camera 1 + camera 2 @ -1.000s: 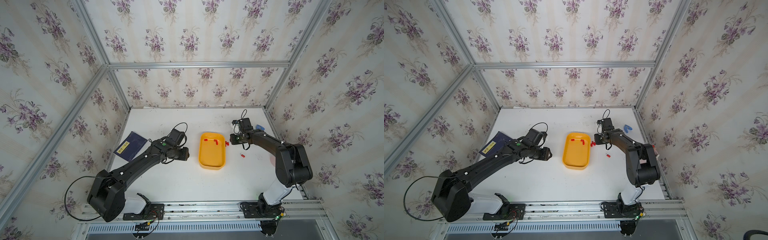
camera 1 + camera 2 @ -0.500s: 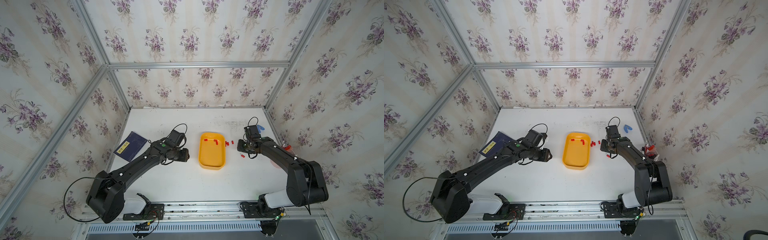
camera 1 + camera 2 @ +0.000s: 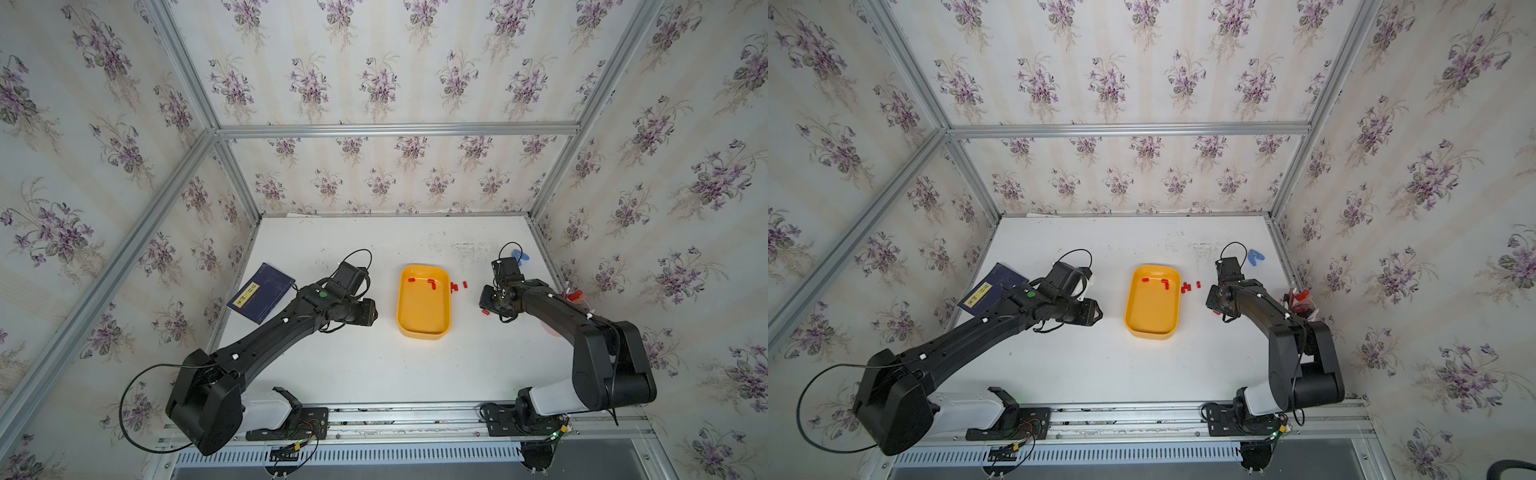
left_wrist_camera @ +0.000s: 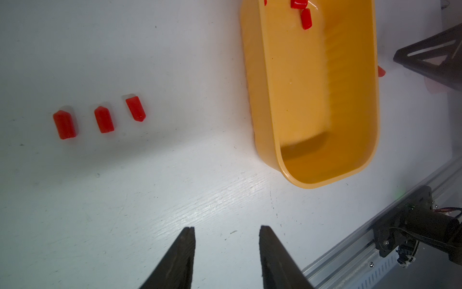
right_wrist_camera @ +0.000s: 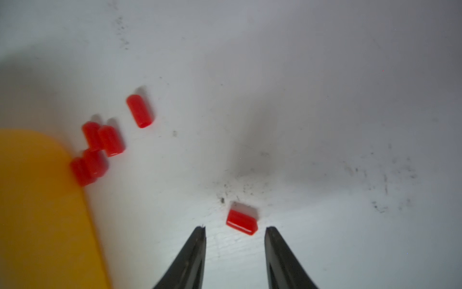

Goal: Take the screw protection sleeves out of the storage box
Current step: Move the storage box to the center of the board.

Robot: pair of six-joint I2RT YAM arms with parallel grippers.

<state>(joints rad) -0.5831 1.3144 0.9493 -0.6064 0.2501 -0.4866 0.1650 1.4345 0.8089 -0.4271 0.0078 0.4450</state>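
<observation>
Sleeves: I see a few screw protection sleeves [image 3: 431,283] at the far end of the storage box [image 3: 424,309]. Others lie on the table [image 3: 374,374] just beside the box wall facing the right arm.
Loose sleeve [image 5: 242,222]: on the table just off the right gripper's tips, touching neither.
Right gripper [image 5: 235,229]: jaws apart, holding nothing.
Left gripper [image 4: 226,228]: jaws apart, empty, near the box.

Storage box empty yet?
No: three screw protection sleeves lie inside the storage box near its far end.
</observation>
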